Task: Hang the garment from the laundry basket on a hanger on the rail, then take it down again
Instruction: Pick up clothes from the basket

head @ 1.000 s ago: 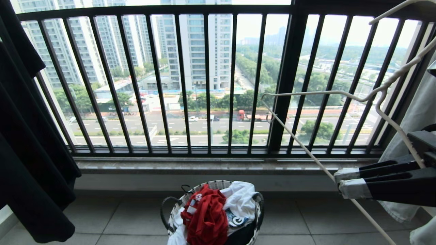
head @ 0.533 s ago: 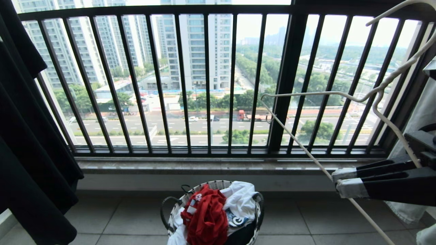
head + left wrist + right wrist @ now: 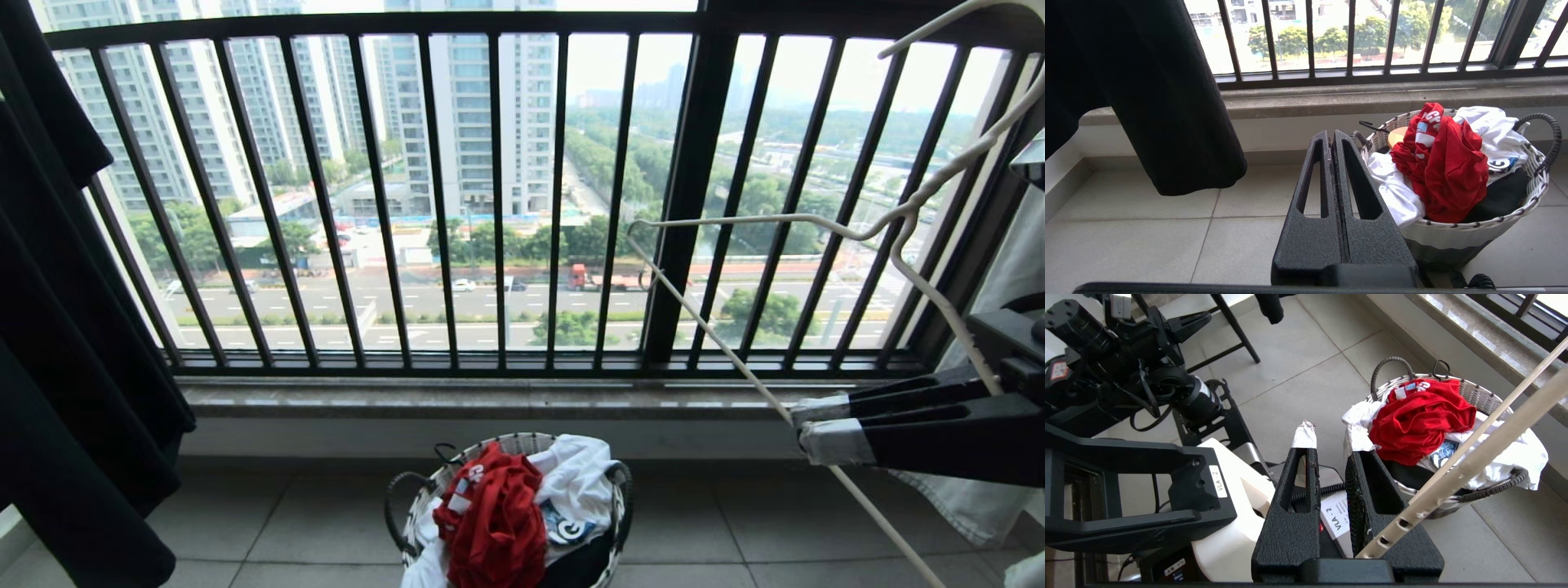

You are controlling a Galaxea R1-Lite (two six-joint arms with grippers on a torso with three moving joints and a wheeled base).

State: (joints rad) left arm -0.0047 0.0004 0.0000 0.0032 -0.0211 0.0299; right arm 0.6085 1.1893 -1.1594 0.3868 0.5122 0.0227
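The red garment lies crumpled on top of the laundry basket on the tiled floor below the window. At the right, my right gripper reaches in above and to the right of the basket. It is shut deep in its jaws on one limb of the white hanger, which stands tilted before the railing. The taped tips stay apart. My left gripper is shut and empty, parked low beside the basket. The rail is out of view.
A black barred railing and a stone sill close the front. A black garment hangs at the left, a pale grey one at the right. White clothes share the basket. My base and left arm stand behind.
My right gripper and the hanger have edged slightly left. The black garment at the left has swayed a little. The basket and the red garment have not moved.
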